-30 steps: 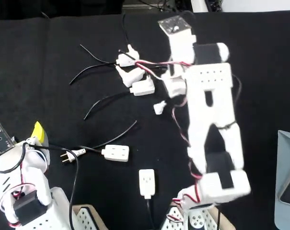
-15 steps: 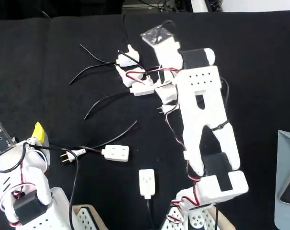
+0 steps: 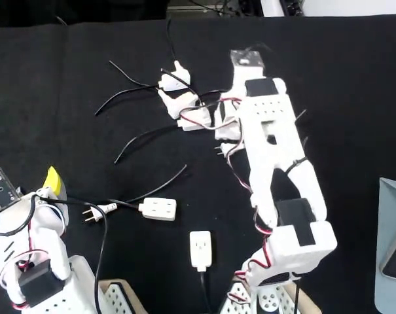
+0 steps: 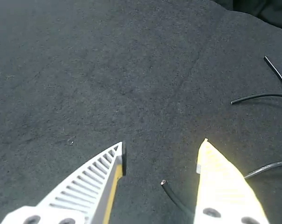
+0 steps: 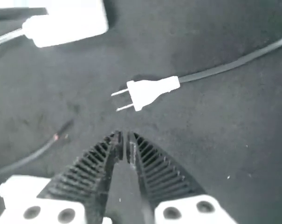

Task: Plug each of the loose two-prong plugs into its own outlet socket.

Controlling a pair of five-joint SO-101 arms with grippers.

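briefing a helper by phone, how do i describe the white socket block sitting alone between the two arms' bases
On the black table, look between the left arm and the right arm, close to their bases, for a white socket block. Unlike the other socket block, which lies crosswise beside a plug, this one lies alone, lengthwise, its black cord running back toward the bases.

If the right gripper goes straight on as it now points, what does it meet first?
Probably the white two-prong plug lying just ahead of the right gripper, though depth is unclear.
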